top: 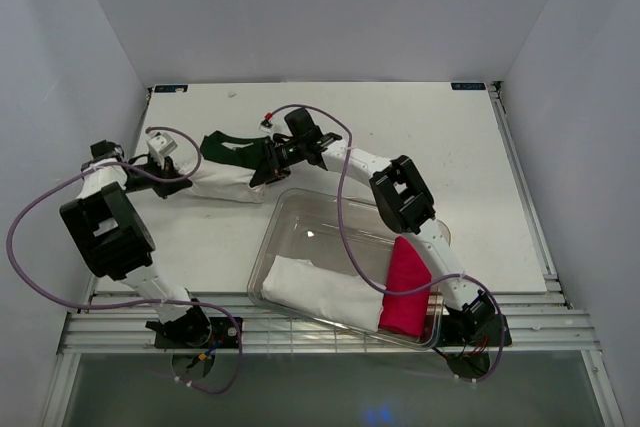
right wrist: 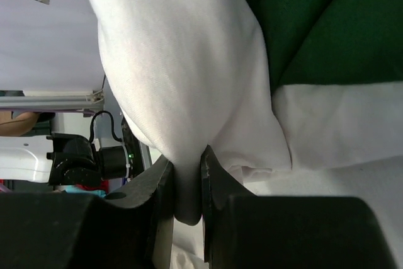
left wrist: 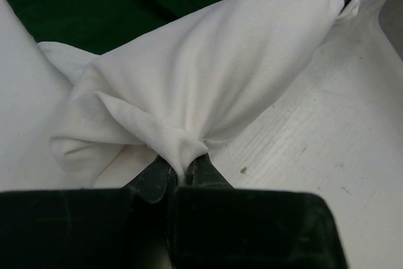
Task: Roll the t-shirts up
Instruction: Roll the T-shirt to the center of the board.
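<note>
The white part of the white-and-green t-shirt (top: 228, 188) is held stretched left-to-right above the table (top: 420, 137), the left claw (left wrist: 182, 171) pinching one end, the right claw (right wrist: 187, 177) the other, the green being the shirt's upper part.

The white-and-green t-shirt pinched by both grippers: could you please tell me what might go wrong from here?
The left gripper grips only a small bunched tip of the white-and-green t-shirt, so a pull may slip it free. The dark green upper part of the same t-shirt may get dragged along.
</note>
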Tool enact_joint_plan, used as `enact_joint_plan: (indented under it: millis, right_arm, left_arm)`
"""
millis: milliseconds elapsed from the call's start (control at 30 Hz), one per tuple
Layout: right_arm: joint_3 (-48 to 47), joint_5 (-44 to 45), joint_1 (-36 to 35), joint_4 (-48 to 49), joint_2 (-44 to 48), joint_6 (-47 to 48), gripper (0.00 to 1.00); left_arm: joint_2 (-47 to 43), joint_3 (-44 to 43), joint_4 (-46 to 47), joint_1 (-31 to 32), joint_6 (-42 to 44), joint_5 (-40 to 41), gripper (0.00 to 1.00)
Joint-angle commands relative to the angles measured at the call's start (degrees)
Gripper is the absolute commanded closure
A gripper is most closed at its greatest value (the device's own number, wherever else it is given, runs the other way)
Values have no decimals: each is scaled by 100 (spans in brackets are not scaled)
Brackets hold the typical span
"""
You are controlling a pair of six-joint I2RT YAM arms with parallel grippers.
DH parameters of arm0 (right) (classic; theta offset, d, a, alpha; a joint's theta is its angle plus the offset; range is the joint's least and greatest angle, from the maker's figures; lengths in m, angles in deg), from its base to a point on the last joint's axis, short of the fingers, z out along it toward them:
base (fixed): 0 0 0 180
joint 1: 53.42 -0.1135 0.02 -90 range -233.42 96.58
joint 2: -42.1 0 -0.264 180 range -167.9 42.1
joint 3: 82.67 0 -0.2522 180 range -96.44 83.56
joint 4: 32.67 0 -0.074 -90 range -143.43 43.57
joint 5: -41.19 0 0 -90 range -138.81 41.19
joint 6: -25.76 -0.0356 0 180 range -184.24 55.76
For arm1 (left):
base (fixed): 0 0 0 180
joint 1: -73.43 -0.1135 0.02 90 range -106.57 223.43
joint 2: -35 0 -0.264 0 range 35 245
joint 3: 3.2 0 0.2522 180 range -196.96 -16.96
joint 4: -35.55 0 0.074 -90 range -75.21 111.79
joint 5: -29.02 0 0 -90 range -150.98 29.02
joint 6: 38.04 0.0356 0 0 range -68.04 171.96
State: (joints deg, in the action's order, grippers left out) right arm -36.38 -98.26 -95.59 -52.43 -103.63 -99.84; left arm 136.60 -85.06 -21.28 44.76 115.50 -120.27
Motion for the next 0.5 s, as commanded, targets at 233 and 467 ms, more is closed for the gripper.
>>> enact_joint_plan:
  millis: [233,467]
  right_arm:
    - [804,-724,-564,248,1046,-211,92]
    - [841,-1225,-758,898,758,-1001,92]
  left_arm:
    - [-492,-925,-3744,-1474,2189,592,100]
    - [-686,-371,-3744,-1537,2189,1104,100]
